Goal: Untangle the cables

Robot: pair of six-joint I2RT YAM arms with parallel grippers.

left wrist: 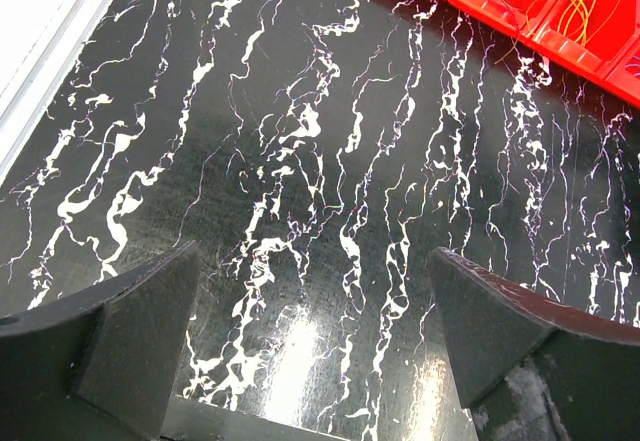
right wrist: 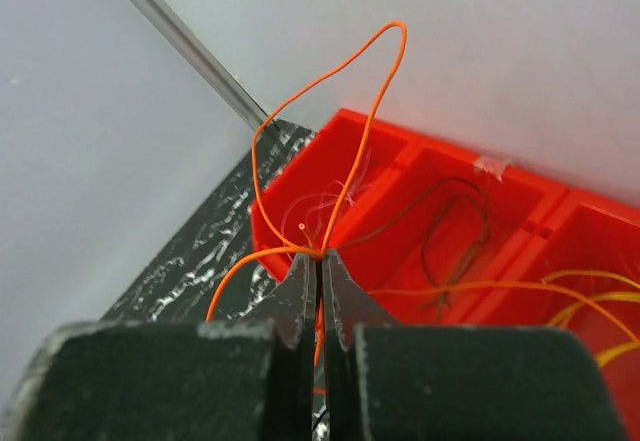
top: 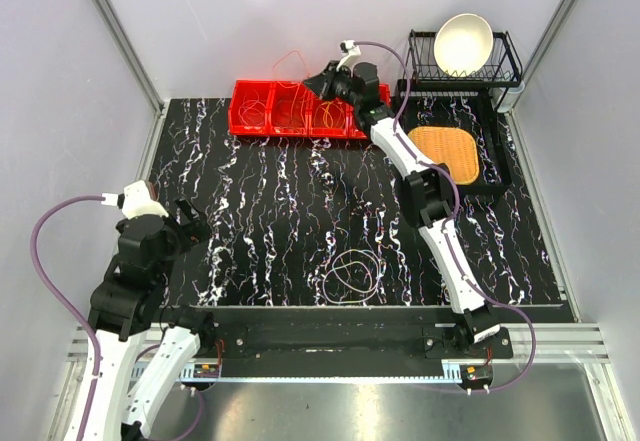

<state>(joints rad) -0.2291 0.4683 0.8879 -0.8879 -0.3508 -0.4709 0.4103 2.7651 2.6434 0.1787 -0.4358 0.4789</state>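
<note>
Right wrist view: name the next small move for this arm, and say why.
Probably lift the right gripper slowly, up and back from the red bin. Its jaws are shut on the orange cable, which trails across the bin toward the yellow cables; a gentle pull should show whether it comes free.

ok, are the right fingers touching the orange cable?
Touching. Right wrist view: the fingers of the right gripper are pinched shut on the orange cable, its loop rising from between their tips.
</note>
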